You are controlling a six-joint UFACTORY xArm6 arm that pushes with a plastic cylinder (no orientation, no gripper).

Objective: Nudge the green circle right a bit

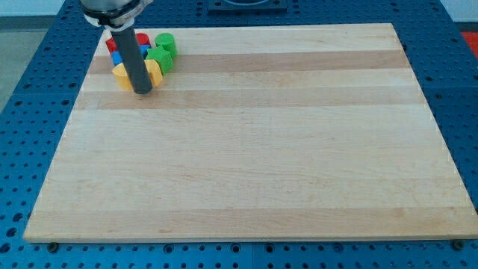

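Note:
The green circle [166,42] sits at the view's top left of the wooden board [254,149], at the right end of a tight cluster of blocks. A green star-like block [160,59] lies just below it. My tip [143,91] rests on the board below and left of the green circle, right at the front of the cluster. The rod hides part of the blocks behind it.
The cluster also holds a yellow block [122,75] left of the rod, a yellow block [154,72] right of it, red blocks [142,39] and blue blocks [116,57]. A blue pegboard [448,30] surrounds the board.

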